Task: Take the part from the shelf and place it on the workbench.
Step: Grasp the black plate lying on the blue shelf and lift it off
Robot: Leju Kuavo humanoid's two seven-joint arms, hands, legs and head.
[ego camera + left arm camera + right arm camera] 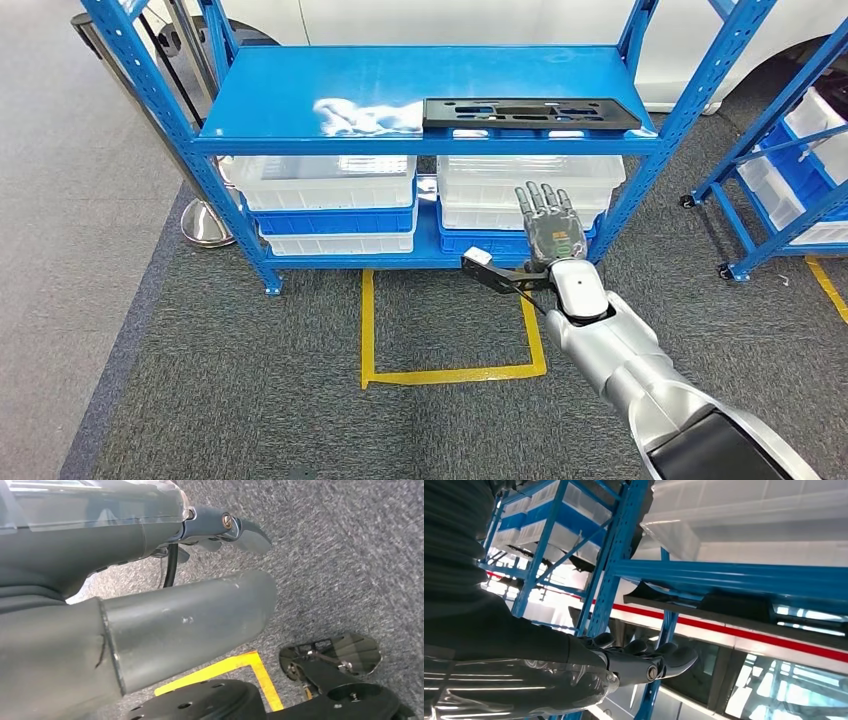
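Early in the task, by the look of it: nothing taken, nothing placed.

Ahead of and above the right hand [551, 225], a blue shelf [300, 95] on grey carpet, with white and blue bins [330, 190] stacked on the level below the top board, directly beyond the fingertips.

Up on that top board, above the hand, the part [530, 112]: a long flat black panel with slots, lying along the front edge, untouched.

Right hand raised on an outstretched silver arm, fingers straight and spread, palm empty, well short of the part and lower than it.

Left hand [150, 605] hanging over the carpet near a yellow floor line [235, 667]; thumb extended, nothing visibly held, the other fingers too hidden to judge.

Left to do: reach up to the part, grasp it, lift it off, carry it to the table, set it down.
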